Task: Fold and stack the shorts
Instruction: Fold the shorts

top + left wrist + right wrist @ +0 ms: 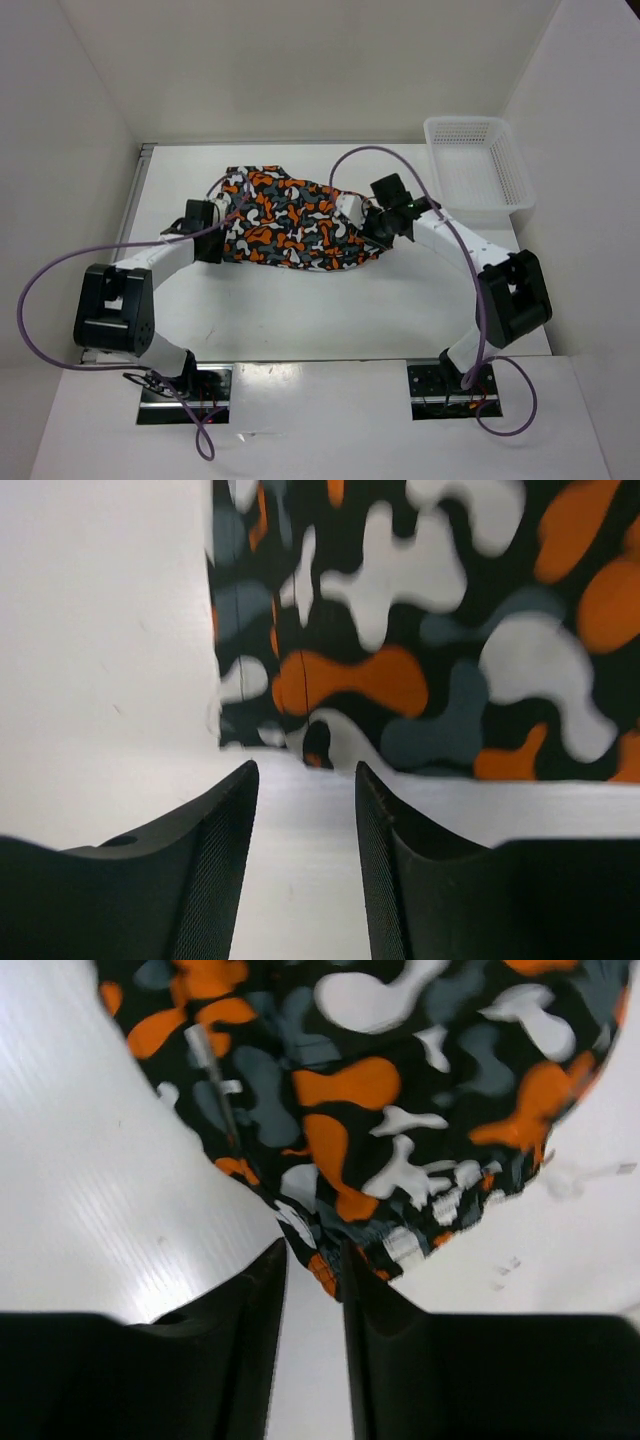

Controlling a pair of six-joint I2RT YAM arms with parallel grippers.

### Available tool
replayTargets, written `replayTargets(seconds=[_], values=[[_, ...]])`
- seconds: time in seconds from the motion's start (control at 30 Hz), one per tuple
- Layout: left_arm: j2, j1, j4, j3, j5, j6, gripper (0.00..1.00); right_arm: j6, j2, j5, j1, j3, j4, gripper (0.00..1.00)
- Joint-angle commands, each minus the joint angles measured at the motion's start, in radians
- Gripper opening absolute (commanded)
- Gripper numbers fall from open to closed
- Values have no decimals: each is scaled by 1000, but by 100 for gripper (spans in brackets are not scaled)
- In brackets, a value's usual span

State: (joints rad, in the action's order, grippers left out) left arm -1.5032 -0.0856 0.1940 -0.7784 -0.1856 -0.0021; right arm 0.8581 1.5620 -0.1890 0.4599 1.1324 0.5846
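Approach from the near edge, where both arm bases are bolted. Bare table (300, 310) lies between the bases and the work.

Left gripper (306, 775): the jaws are released and part open, with only table surface between them. The near-left corner of the shorts (290, 220) sits just ahead of the fingertips, and I see no contact.

Right gripper (313, 1258): the jaws stand at a narrow gap, and a gathered bit of the hem dips between the tips. I cannot tell whether they are actually clamped on it. A drawstring tip (205, 1048) lies on the cloth beyond the fingers.

The shorts lie mid-table between the two grippers. They are spread out, somewhat rumpled, and not yet folded. A white mesh basket (480, 208) stands well apart at the far right corner.

The step in hand looks like taking hold of both sides for the first fold. Next move:

- Advance the left gripper until the corner lies between its pads.
- Close it and confirm the right grip.
- Lift both sides evenly.

An uneven lift would likely drag and bunch the fabric.
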Motion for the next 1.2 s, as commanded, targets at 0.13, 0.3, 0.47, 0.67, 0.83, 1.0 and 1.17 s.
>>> replayTargets(seconds=[0.13,0.3,0.47,0.67,0.83,1.0,1.17], values=[[-32,18,382,-332,294,2,54,-621,-68,-104,-98,103,-179,50],[-23,64,320,-260,428,2,61,-859,-57,-81,-110,24,-241,54],[-67,200,320,-251,526,2,61,-921,-39,-40,-196,-34,-293,57],[-120,262,271,-249,528,2,61,-910,-60,-24,-219,-85,-333,57],[-173,273,220,-216,557,2,62,-919,-69,-1,-219,-143,-355,57],[-184,273,202,-184,551,2,63,-910,-69,20,-219,-143,-374,57],[-184,273,191,-162,552,2,63,-900,-60,29,-219,-152,-384,57]])
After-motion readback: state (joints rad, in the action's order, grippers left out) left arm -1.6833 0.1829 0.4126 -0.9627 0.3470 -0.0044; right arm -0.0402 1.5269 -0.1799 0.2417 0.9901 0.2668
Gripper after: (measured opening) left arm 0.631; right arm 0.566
